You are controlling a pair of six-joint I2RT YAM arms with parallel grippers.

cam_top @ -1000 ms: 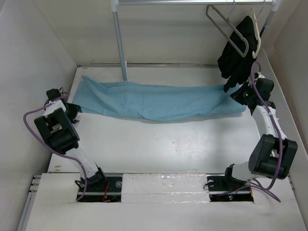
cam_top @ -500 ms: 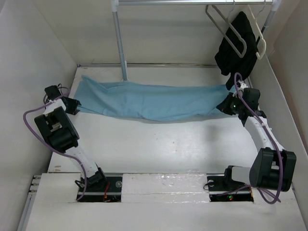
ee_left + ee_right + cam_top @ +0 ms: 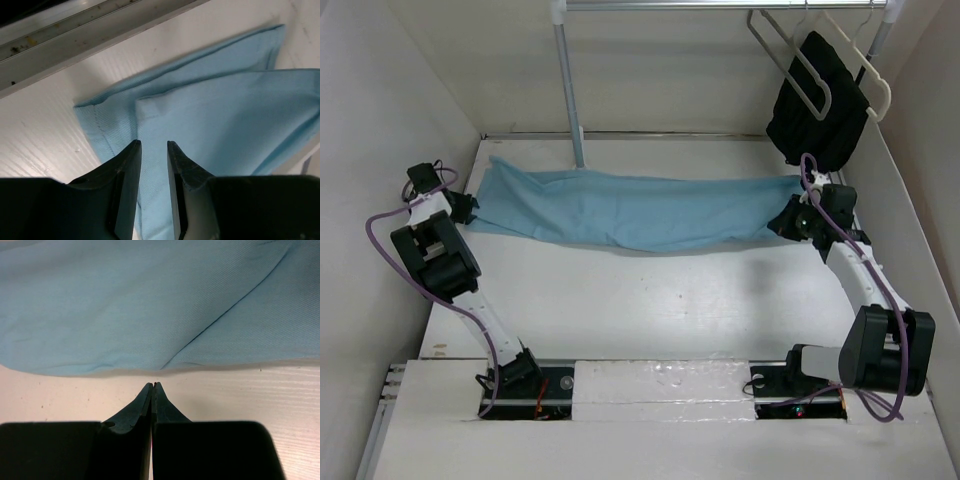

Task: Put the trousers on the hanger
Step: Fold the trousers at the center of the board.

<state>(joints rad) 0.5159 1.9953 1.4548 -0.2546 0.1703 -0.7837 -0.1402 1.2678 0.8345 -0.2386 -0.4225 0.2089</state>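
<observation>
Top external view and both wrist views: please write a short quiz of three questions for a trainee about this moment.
1. True or false: the right claw grips the trousers.
2. The grey hanger is: A on the rail, B under the trousers, C in the right claw.
3. Fill in: the cream hanger carries a ____ garment.
Key: 1 false, it is shut short of the trousers; 2 A; 3 black.

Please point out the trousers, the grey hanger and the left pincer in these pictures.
trousers (image 3: 640,210): top external view, middle of the spread cloth.
grey hanger (image 3: 783,70): top external view, its lower slanted arm.
left pincer (image 3: 152,145): left wrist view, midway between the fingertips.
</observation>
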